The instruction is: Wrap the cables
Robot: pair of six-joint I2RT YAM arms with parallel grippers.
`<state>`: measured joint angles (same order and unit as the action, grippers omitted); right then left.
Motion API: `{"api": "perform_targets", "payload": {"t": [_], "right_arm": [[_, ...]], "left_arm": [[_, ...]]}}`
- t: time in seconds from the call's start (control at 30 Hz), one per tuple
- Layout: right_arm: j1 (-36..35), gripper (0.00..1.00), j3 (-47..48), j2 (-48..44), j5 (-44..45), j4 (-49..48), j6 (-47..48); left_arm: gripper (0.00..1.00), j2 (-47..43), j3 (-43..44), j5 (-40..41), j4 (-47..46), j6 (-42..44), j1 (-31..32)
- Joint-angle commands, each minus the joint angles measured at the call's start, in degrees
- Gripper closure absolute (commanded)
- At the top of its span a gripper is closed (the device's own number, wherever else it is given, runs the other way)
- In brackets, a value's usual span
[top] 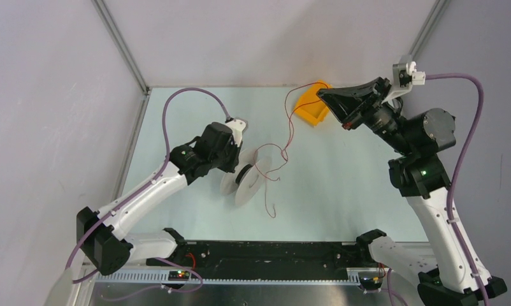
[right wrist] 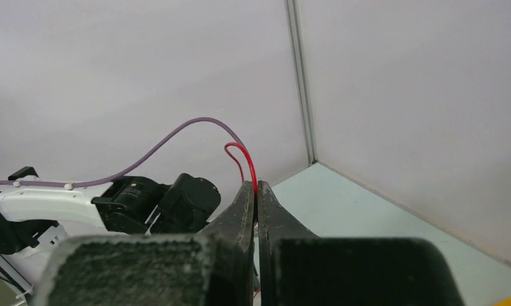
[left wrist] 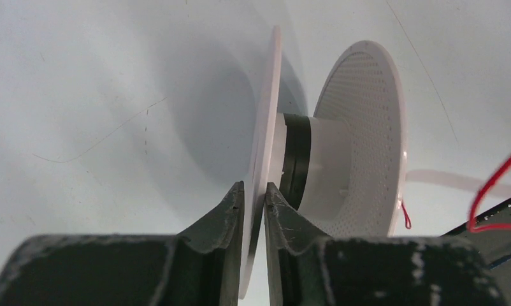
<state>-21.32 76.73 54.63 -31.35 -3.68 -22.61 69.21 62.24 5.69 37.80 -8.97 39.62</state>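
Note:
A white spool [top: 246, 180] with two round flanges and a black hub stands on edge at the table's middle. My left gripper [top: 239, 167] is shut on its near flange [left wrist: 266, 121], which runs thin between the fingertips [left wrist: 254, 186]. The perforated far flange [left wrist: 367, 121] is free. The cables are one thin red wire [top: 289, 124] that loops loosely from the spool up toward the back right. There my right gripper [top: 321, 94] hangs above the table, shut on the wire. In the right wrist view the red wire [right wrist: 248, 159] arches out from between the closed tips [right wrist: 256, 186].
An orange bin [top: 310, 107] sits at the back, just under the right gripper. Grey enclosure walls stand on the left, right and back. A black rail [top: 272, 252] runs along the near edge between the arm bases. A loose wire end [top: 273, 215] lies in front of the spool.

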Motion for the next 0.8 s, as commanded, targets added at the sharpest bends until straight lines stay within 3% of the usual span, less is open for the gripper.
{"api": "perform_targets", "payload": {"t": [0.0,0.13,0.33,0.43,0.5,0.63,0.77], "right_arm": [[0.5,1.0,0.7,-0.2,5.5,8.6,2.7],[3.4,0.95,-4.6,-0.3,12.8,15.8,5.0],[12.0,0.9,-17.5,0.1,22.9,17.5,5.5],[15.5,0.87,-19.4,3.4,29.0,19.0,5.4],[17.4,0.8,-19.7,5.9,33.3,21.0,5.6],[17.7,0.6,-19.7,8.1,35.2,23.2,6.6],[14.9,0.53,-19.9,7.1,28.8,23.7,9.0]], "left_arm": [[0.79,-1.4,1.6,0.9,-1.0,0.5,-0.1],[0.78,-1.5,1.5,1.3,-1.1,0.6,-0.1],[0.78,-1.4,1.5,1.1,-1.1,0.5,-0.1],[0.78,-1.3,1.6,0.8,-1.1,0.4,-0.1],[0.78,-1.3,1.6,0.9,-1.1,0.4,-0.1],[0.78,-1.3,1.5,1.4,-1.1,0.4,-0.1],[0.78,-1.2,1.6,1.4,-1.1,0.3,-0.1]]}}
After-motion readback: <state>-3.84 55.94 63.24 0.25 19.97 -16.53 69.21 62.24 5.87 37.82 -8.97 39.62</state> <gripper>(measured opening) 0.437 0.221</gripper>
